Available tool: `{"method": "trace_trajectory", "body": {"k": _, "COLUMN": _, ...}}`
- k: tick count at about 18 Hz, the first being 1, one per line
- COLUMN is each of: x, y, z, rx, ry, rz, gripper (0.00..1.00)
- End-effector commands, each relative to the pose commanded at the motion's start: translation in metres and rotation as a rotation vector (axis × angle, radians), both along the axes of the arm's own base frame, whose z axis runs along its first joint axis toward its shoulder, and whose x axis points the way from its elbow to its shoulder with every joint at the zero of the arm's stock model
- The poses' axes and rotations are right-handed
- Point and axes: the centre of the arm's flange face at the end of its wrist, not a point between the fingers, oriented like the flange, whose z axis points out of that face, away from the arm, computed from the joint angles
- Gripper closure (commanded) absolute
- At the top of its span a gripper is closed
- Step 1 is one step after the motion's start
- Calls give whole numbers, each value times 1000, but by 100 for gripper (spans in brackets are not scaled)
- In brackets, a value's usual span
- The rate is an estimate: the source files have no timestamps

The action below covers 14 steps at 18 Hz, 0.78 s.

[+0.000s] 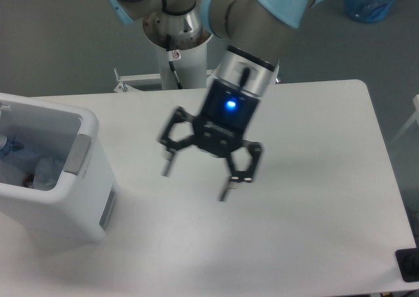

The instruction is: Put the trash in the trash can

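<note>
Trash sits inside the trash can [85, 179] at the left edge of the table [314, 231].
A crinkled clear bottle [10, 145] and a white wad [44, 173] lie together in the bin. The gripper [195, 178] hangs over the middle of the table, well apart from the bin, fingers spread wide and holding nothing.

white table [314, 179] with rounded corners, white trash can [78, 199] standing on its left edge, grey panel on can's side
</note>
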Motion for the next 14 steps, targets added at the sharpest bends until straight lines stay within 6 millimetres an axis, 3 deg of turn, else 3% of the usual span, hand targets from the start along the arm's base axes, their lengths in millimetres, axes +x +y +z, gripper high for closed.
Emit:
{"method": "trace_trajectory", "body": {"k": 9, "x": -60, "y": -47, "z": -78, "rx": -403, "ry": 195, "rz": -291, "gripper": 0}}
{"method": "trace_trajectory", "body": {"k": 14, "x": -81, "y": -52, "z": -111, "rx": -544, "ry": 211, "rz": -323, "gripper": 0}}
